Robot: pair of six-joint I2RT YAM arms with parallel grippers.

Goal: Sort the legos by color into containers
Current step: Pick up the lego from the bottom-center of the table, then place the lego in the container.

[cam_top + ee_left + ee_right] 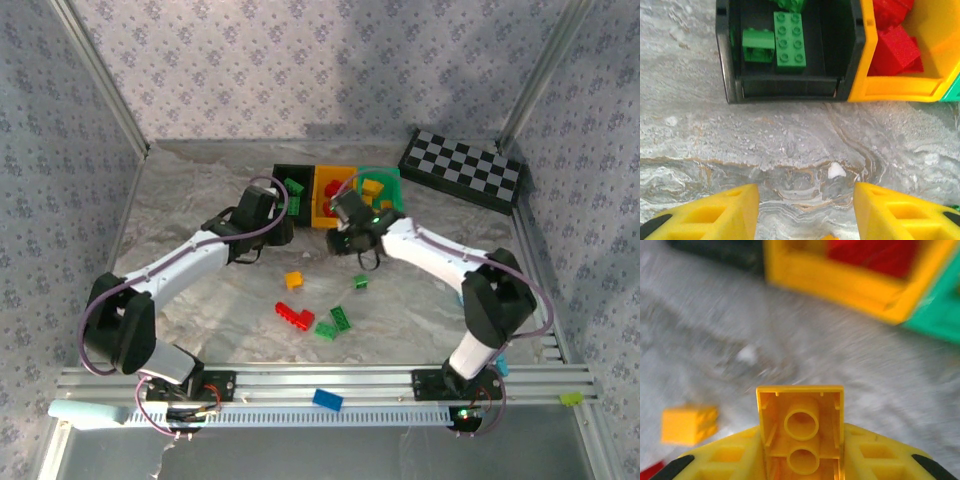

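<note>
Three bins stand in a row at the back: black [283,172], yellow [318,212], green [392,178]. The black bin [790,85] holds green legos [789,39]; the yellow bin [890,90] holds red ones [895,45]. My left gripper [806,210] is open over bare table just in front of the black bin, also seen from above [272,228]. My right gripper [801,440] is shut on a yellow lego [800,410], held hollow side up, short of the yellow bin [840,282]. Loose legos lie on the table: yellow-orange [293,280], red [294,315], green [341,318].
A black-and-white checkered board [462,168] leans at the back right. A lone blue brick [327,400] rests on the front rail. Two more green bricks lie loose [326,331] [360,283]. The green bin's corner [935,315] sits right of the yellow one.
</note>
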